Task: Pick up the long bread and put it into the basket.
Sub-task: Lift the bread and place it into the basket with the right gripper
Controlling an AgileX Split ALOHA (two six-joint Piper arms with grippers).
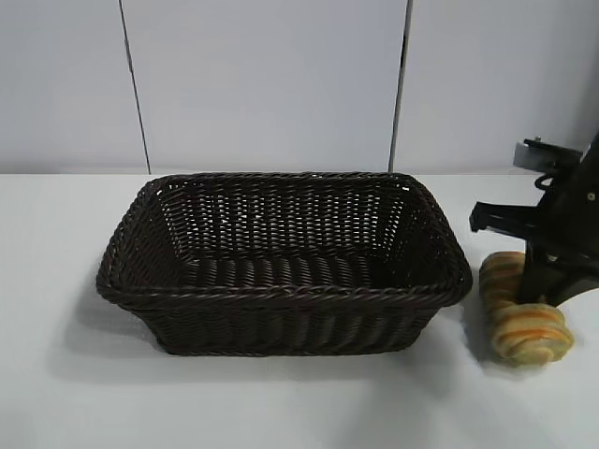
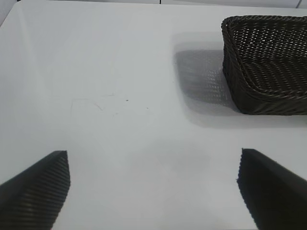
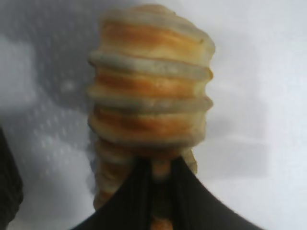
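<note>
White tabletop [image 1: 281,402]: right end effector [image 3: 160,167] pinches bread [image 1: 522,309] beside basket [image 1: 281,295], narrow off-centre grip risks slipping; left end effector [image 2: 153,191] released.

basket [image 1: 281,271], long bread [image 1: 524,323] beside, right gripper [image 1: 552,295]

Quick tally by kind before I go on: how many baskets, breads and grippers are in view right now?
Basket: 1
Long bread: 1, beside the basket, in the right gripper
Grippers: 2, the right one shut on the bread, the left gripper open over the bare table
Total: 4
</note>
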